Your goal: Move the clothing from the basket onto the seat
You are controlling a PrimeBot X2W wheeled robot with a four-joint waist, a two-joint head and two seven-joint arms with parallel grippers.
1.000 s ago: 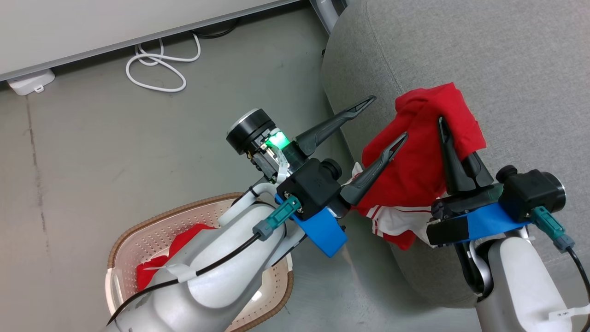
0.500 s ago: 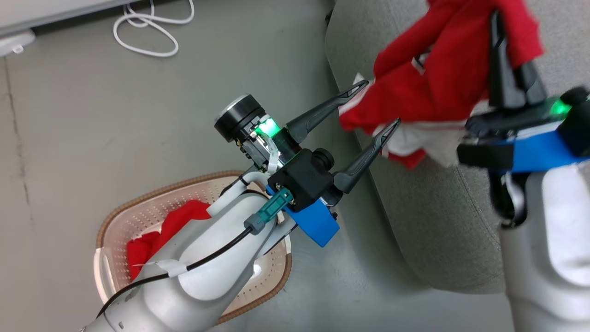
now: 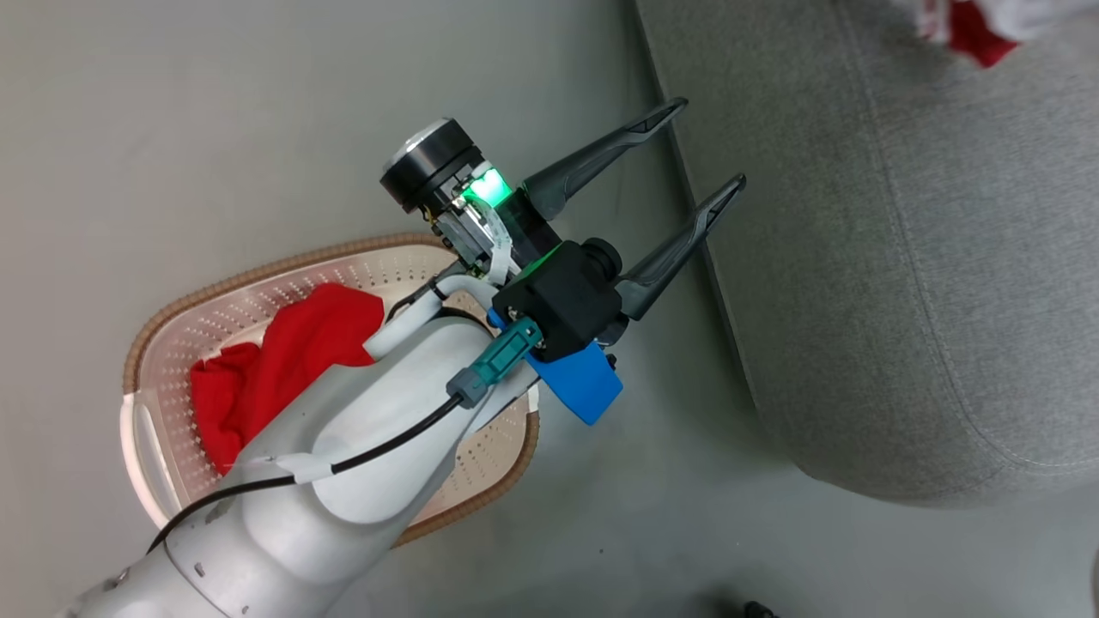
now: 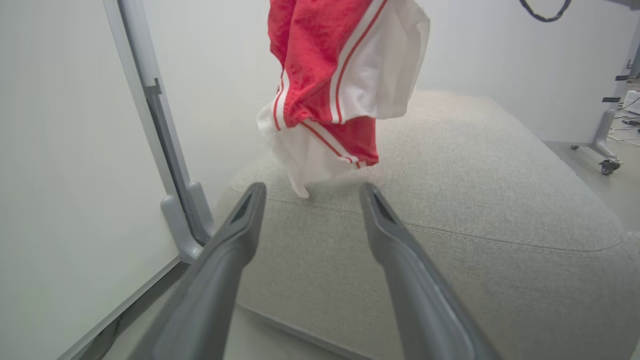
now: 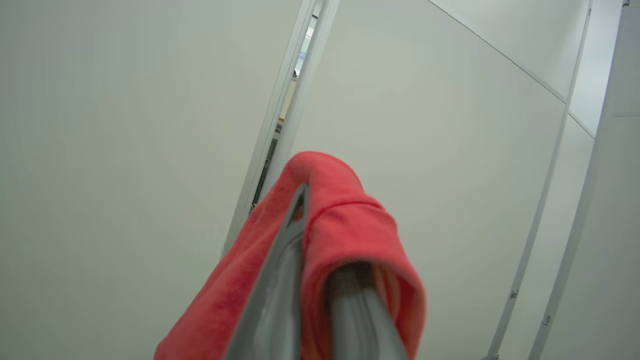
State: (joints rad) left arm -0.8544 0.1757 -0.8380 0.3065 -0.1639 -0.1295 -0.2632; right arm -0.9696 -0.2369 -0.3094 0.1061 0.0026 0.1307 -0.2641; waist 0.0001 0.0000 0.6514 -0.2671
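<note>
two garments counted. one red-and-white striped fabric garment (image 4: 320, 75) hangs pinched in the closed right gripper (image 5: 325, 235), over the grey woven sofa seat (image 4: 475, 200), ahead of the left gripper (image 4: 312, 187). that gripper's fingers are spread wide and empty at the seat's edge, with bare grey floor (image 3: 215, 129) alongside. one plain red garment (image 3: 283, 360) lies in the single cream perforated plastic basket (image 3: 258, 266) behind it.

Setting: a robotics lab or test room, staged as a corner of a home. Evidence: bare grey floor (image 3: 215, 112); white partition panels (image 4: 65, 175) on grey metal posts (image 4: 165, 165), one foot riding on a caster (image 4: 607, 168); loose cables (image 4: 626, 129) lying on the ground near it. Domestic props: one grey upholstered seat (image 4: 475, 200) standing alone among the panels, one laundry basket (image 3: 258, 266) set directly on the floor.
</note>
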